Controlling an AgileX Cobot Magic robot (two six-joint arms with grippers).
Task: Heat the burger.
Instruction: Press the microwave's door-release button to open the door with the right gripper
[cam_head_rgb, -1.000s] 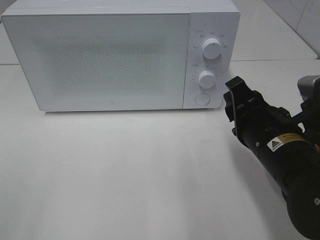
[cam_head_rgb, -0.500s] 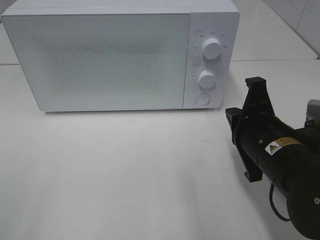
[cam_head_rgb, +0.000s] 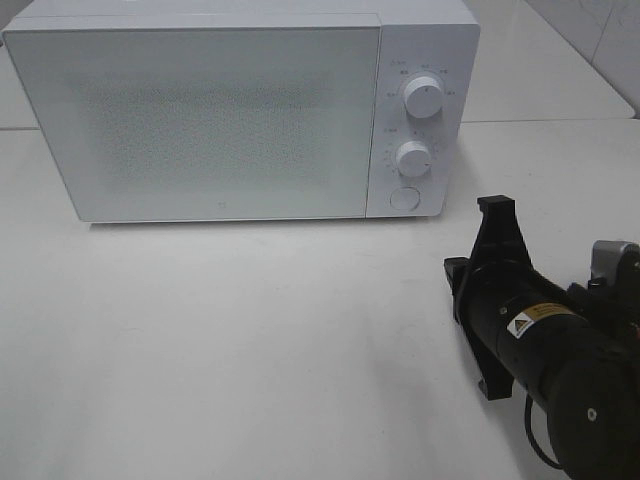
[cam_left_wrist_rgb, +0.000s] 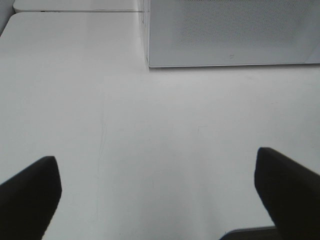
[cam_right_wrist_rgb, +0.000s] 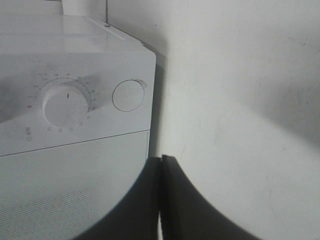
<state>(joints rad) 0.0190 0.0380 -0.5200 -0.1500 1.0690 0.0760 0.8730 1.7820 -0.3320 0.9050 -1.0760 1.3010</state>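
Just behind right hand (cam_right_wrist_rgb: 161, 167), yellow warning-triangle label (cam_head_rgb: 528, 321), text unreadable.

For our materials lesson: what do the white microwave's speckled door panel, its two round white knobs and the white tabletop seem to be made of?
Speckled door panel: probably glass or glossy plastic over fine dotted mesh; smooth, faint sheen. Upper round white knob and lower round white knob: likely moulded plastic; uniform matt white. White tabletop: perhaps laminate or painted board; smooth, soft sheen, faint scratches.
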